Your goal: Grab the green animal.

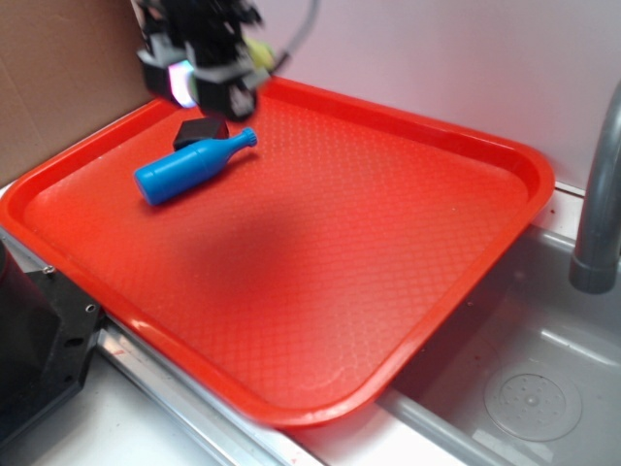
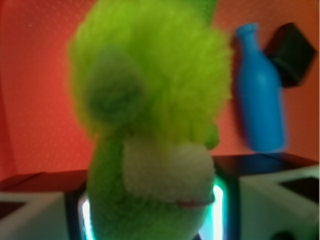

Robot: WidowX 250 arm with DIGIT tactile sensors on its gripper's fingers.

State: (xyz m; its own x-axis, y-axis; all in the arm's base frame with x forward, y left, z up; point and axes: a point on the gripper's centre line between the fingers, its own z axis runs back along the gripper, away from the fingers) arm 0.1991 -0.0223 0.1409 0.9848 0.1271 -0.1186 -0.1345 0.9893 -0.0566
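In the exterior view, the near foreground is taken up by the sink basin (image 1: 534, 388) and the faucet post (image 1: 597, 194) at the right, with the red tray (image 1: 320, 282) laid across the sink's edge so that its textured floor serves as the work surface. Farther back on the tray, a blue plastic bottle (image 1: 191, 168) is seen lying on its side, its neck turned toward the tray's middle, and a small black block (image 1: 199, 129) is set just behind it, touching or nearly so. Above the tray's far left corner the gripper (image 1: 209, 73) is shown raised clear of the floor, with a sliver of yellow-green visible at its right side. The wrist view accounts for that sliver: the green animal (image 2: 150, 125), a fuzzy plush frog, fills the frame directly before the camera, its lower body lodged between the two pale fingers (image 2: 35, 215), which are closed against its sides. The toy is thus judged to be grasped and lifted off the tray, with the bottle and block left below; the grab appears essentially accomplished.
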